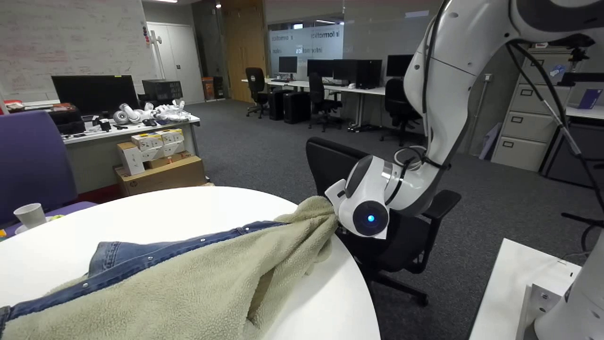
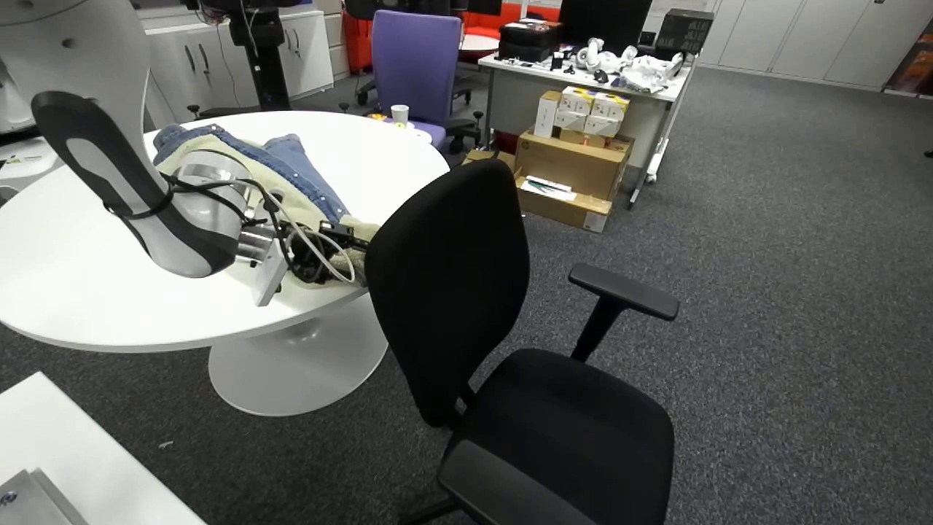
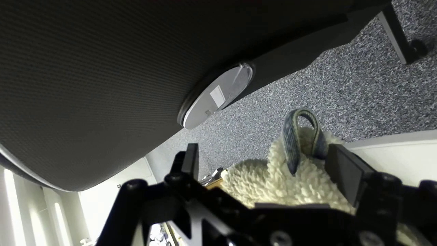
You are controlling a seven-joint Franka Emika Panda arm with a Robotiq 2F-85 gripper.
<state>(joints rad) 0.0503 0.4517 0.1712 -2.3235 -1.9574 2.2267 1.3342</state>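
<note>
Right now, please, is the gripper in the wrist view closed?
No, the gripper has its jaws wide apart there, with fleece visible between them.

In both exterior views, I saw the jacket (image 1: 179, 278) lying on the worktop (image 1: 226, 205), and one end reached to the edge. My tool (image 3: 264, 157) was at this end; in the wrist view, a part of the jacket lay between its two sides. Just beside the same edge stood the near chair (image 2: 452, 292), with its back towards the worktop. In an exterior view, I had behind the worktop a further chair (image 2: 419, 65), and to the right of this a desk (image 2: 510, 95). Before the desk were stacked boxes (image 2: 568, 164).
</note>
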